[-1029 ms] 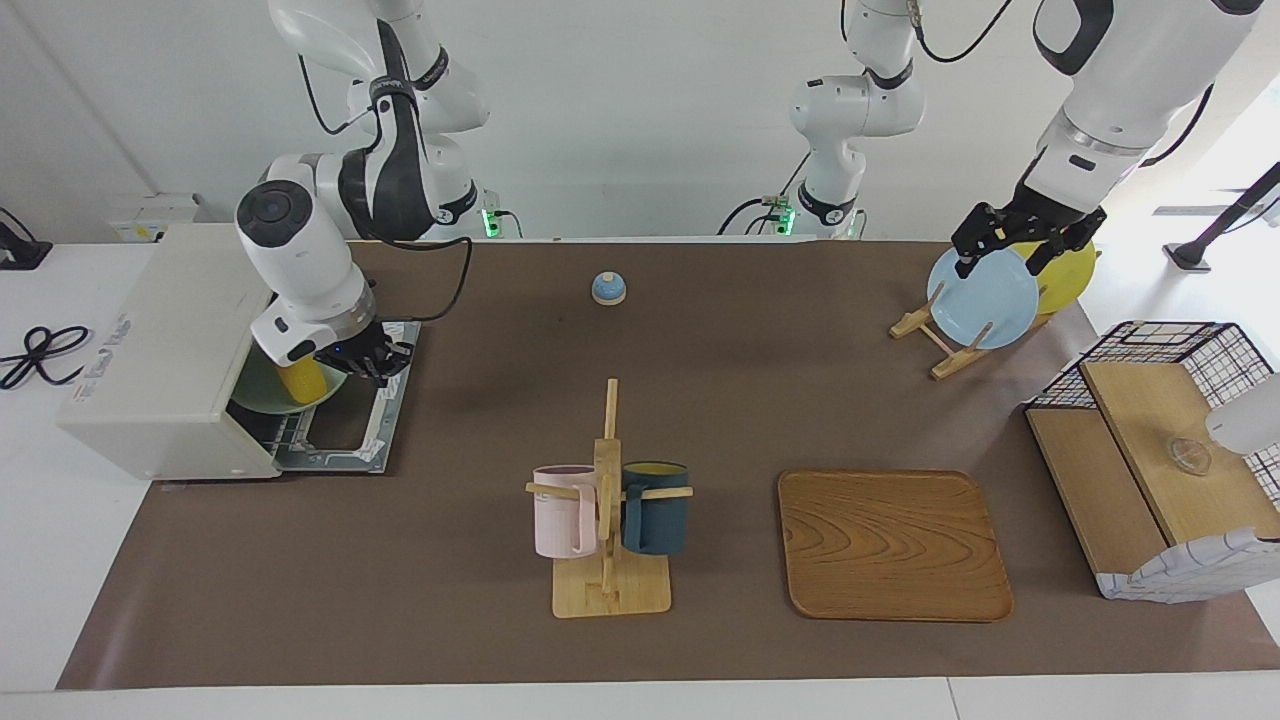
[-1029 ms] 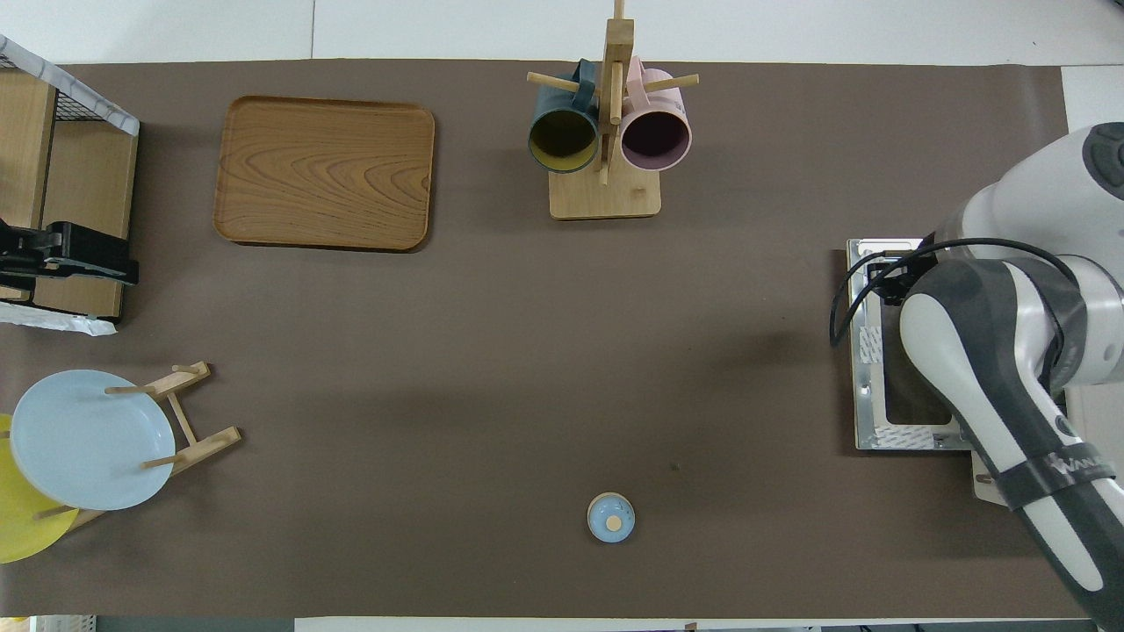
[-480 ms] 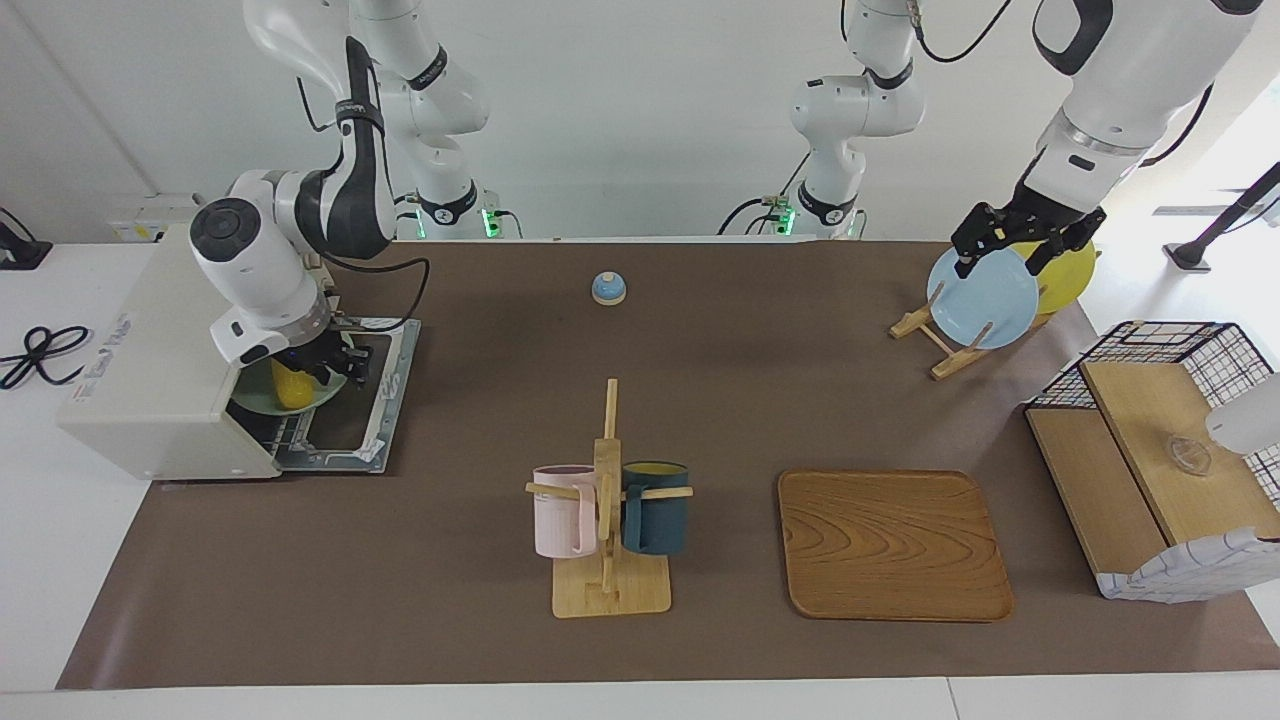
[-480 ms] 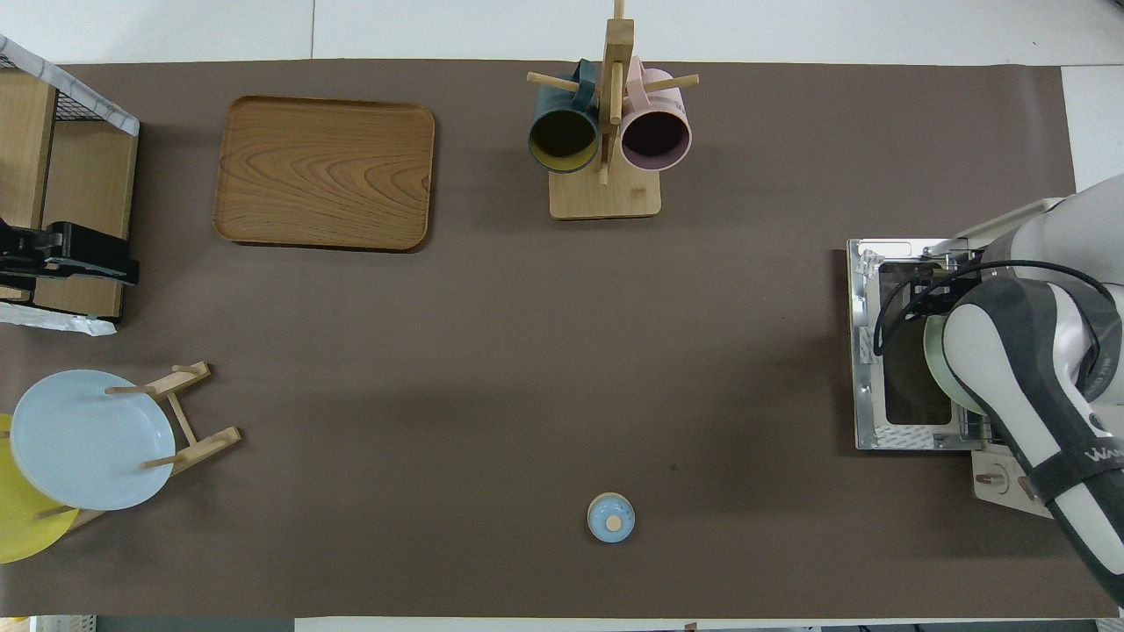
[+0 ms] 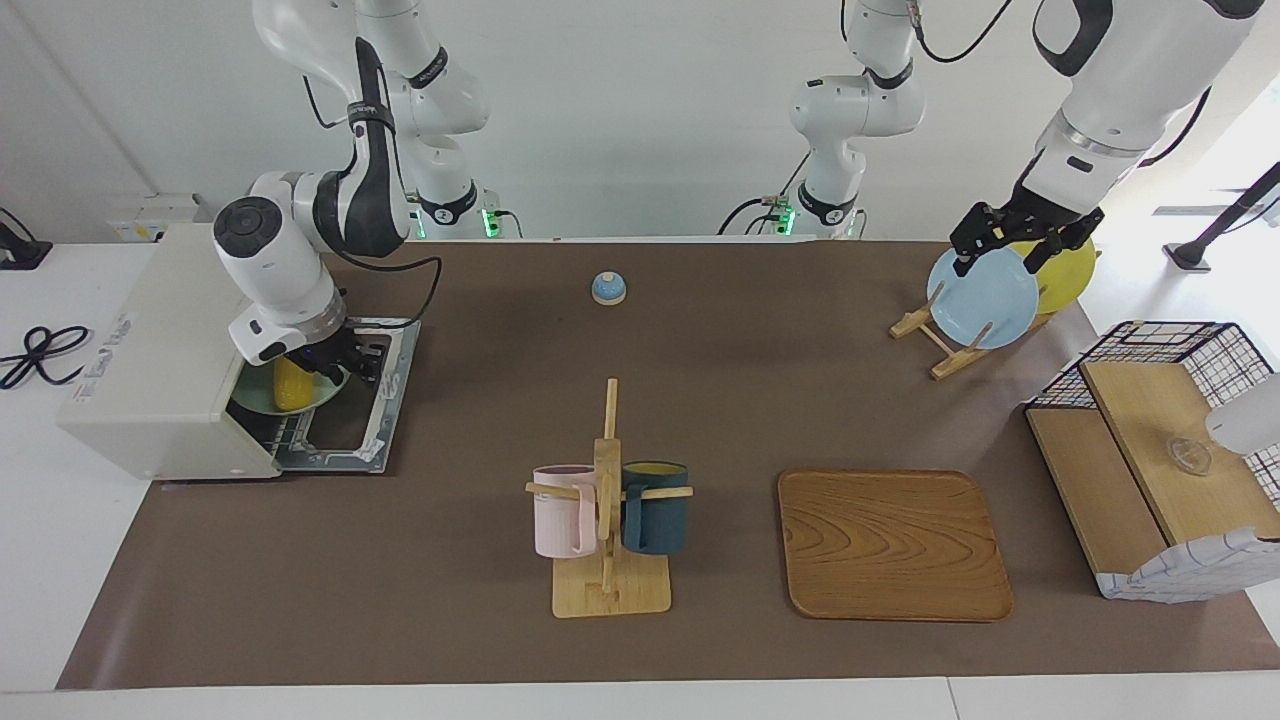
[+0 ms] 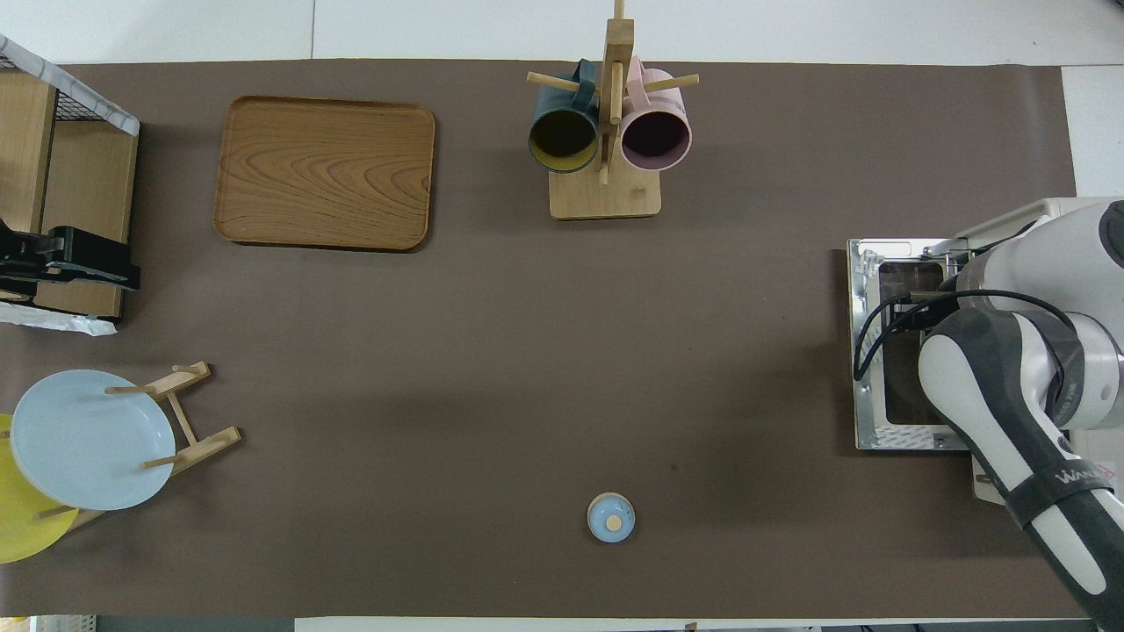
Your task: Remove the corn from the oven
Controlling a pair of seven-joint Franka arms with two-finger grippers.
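1. Corn [image 5: 292, 383] – lies on a green plate [image 5: 258, 397] in the oven [image 5: 160, 370] mouth, directly under the right pincer [image 5: 335, 362].
2. Right pincer grip: cannot tell.
3. Left pincer [image 5: 1010, 240] – spread, waiting over the plate rack.

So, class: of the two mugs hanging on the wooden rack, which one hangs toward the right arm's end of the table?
The pink mug. It hangs on the oven's side of the wooden rack; the dark teal mug hangs toward the left arm's end.
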